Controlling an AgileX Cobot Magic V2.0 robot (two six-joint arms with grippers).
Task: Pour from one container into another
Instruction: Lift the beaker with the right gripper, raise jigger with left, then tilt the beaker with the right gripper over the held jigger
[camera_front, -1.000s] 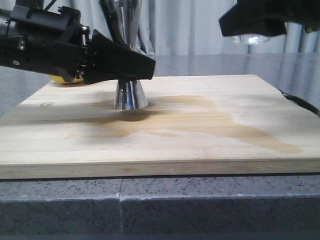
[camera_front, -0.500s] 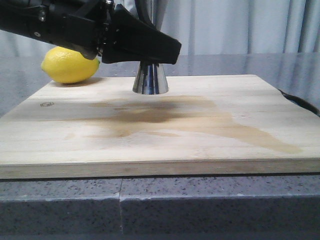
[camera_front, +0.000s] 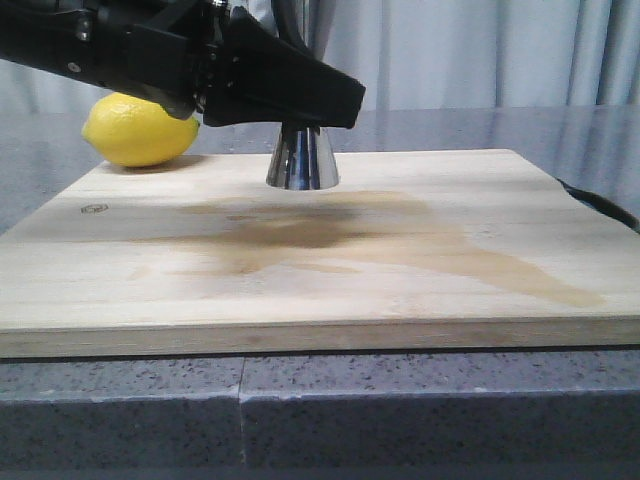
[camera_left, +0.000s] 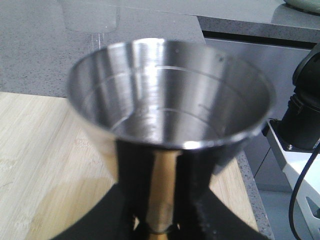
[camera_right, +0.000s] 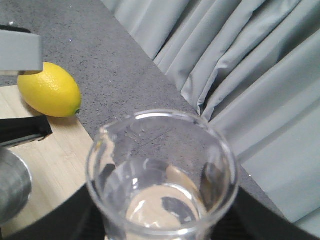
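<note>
The steel jigger (camera_front: 301, 158) is held upright above the wooden board (camera_front: 400, 270) near its far edge, at about 11 o'clock from the board's middle; the left gripper (camera_front: 300, 100) has its jaws pinching the jigger at the waist. In the left wrist view the upper cup (camera_left: 170, 100) looks empty and dry, with faint measuring lines inside. The glass beaker (camera_right: 162, 175) sits pinched in the jaws of the right gripper (camera_right: 165, 220), holding little if any liquid; that gripper is out of the front view. A tan stain (camera_front: 400, 240) spreads across the board from centre toward 4 o'clock. A lemon (camera_front: 140, 130) lies at 10 o'clock, on the board. The jigger's waist is hidden behind the left arm in the front view
</note>
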